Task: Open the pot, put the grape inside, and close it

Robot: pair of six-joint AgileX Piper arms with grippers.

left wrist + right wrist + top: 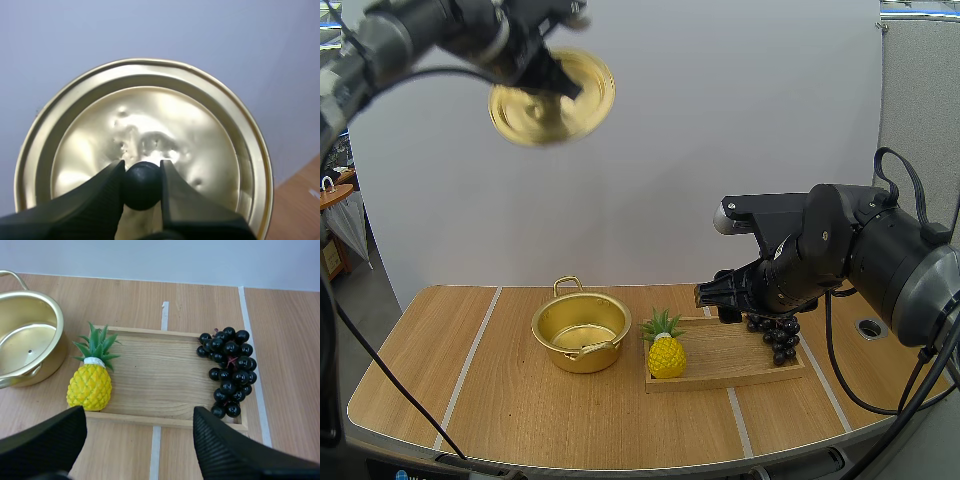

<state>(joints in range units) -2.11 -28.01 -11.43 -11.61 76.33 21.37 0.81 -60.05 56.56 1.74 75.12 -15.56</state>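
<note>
We hold lid [200, 140] high, left gripper [141, 167] pinched on knob [142, 189]. Right gripper [137, 414] spread wide, empty, over tray [150, 375]; we centre on grapes [229, 371] at tray's right end (grab near stem, gently).

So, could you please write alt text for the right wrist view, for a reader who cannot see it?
The open right pincer hovers above a wooden tray with a bunch of dark grapes at one end and a pineapple at the other; a lidless gold pot stands beside the tray.
</note>
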